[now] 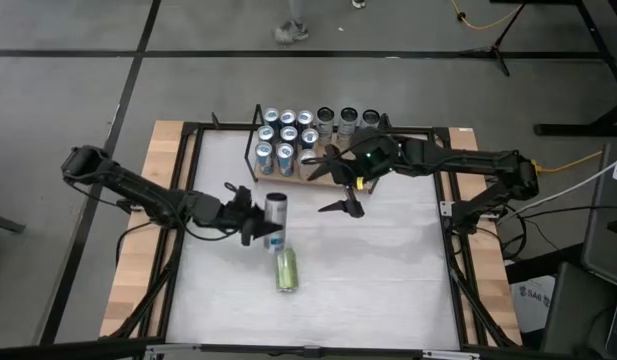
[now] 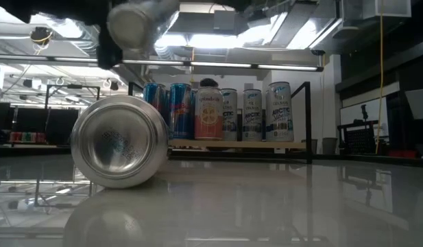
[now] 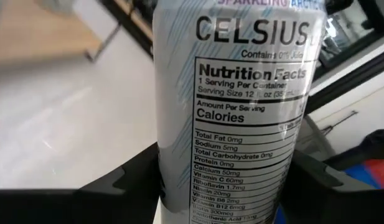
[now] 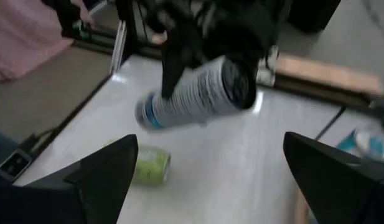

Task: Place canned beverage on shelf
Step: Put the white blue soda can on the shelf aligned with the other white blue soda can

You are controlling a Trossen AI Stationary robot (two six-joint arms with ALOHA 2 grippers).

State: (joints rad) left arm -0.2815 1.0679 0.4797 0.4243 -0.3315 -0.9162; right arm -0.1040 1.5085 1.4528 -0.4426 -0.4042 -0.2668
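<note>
My left gripper (image 1: 256, 222) is shut on a white-and-silver Celsius can (image 1: 276, 216), held above the middle of the table; the can fills the left wrist view (image 3: 235, 106) and shows at the top of the low view (image 2: 139, 22). A green can (image 1: 286, 269) lies on its side on the table just nearer than it, its silver end toward the low camera (image 2: 119, 140). The shelf (image 1: 333, 178), a wooden board with black wire ends, stands at the far middle and holds several upright cans (image 2: 225, 113). My right gripper (image 1: 334, 184) is open and empty beside the shelf's near edge. My left gripper pinches the can's side wall (image 3: 179, 186) between its two fingers (image 3: 120, 186), on the body below the nutrition label's middle. The fingers come level from the table's left and lie across the can. The can is lifted clear of the table and tilted (image 4: 198, 93).
Three dark-topped cans (image 1: 348, 118) stand on the shelf at the far edge. A black frame (image 1: 448, 200) runs around the white tabletop. Open white surface lies between the held can and the shelf and toward the near right.
</note>
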